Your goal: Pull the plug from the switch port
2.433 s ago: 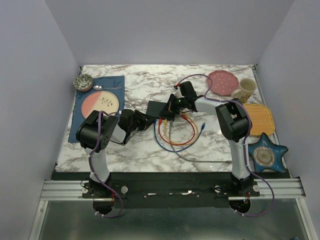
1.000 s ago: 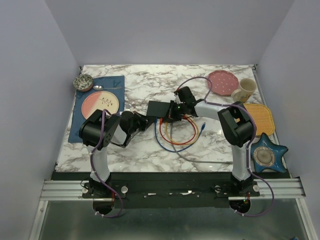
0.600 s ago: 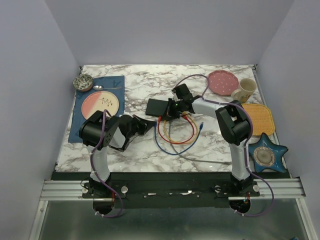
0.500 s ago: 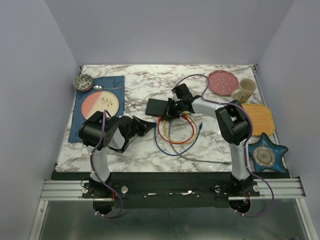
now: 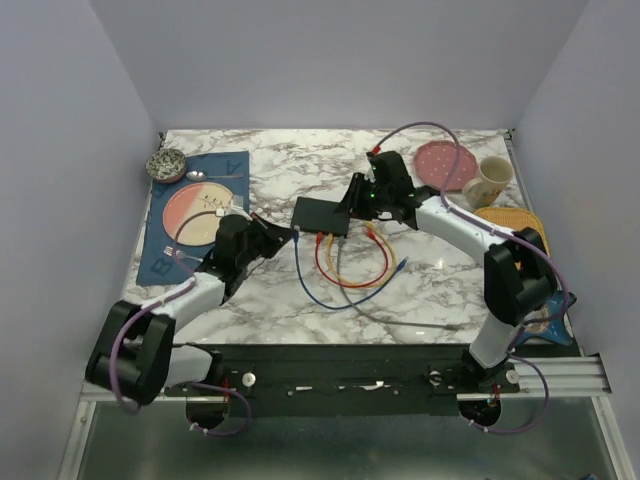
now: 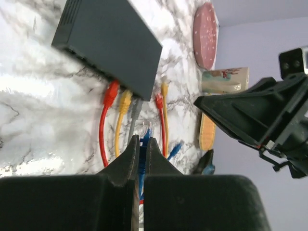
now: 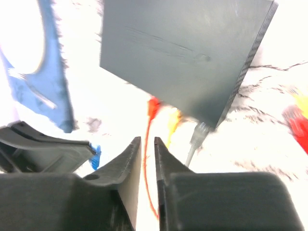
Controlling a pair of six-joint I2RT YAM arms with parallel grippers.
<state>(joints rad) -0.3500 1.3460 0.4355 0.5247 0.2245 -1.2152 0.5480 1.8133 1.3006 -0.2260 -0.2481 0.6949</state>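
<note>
L claw (image 6: 142, 144) pinched on blue plug (image 6: 143, 154), clear of switch (image 6: 108, 45); R claw (image 7: 145, 144) nrly closed, empty, hovering above.

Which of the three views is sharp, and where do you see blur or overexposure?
Top external: evenly lit and sharp, the switch clear. Left wrist: switch and plugs sharp, the near fingers soft. Right wrist: marble washed out to white, the cables blurred, the switch alone readable.
</note>
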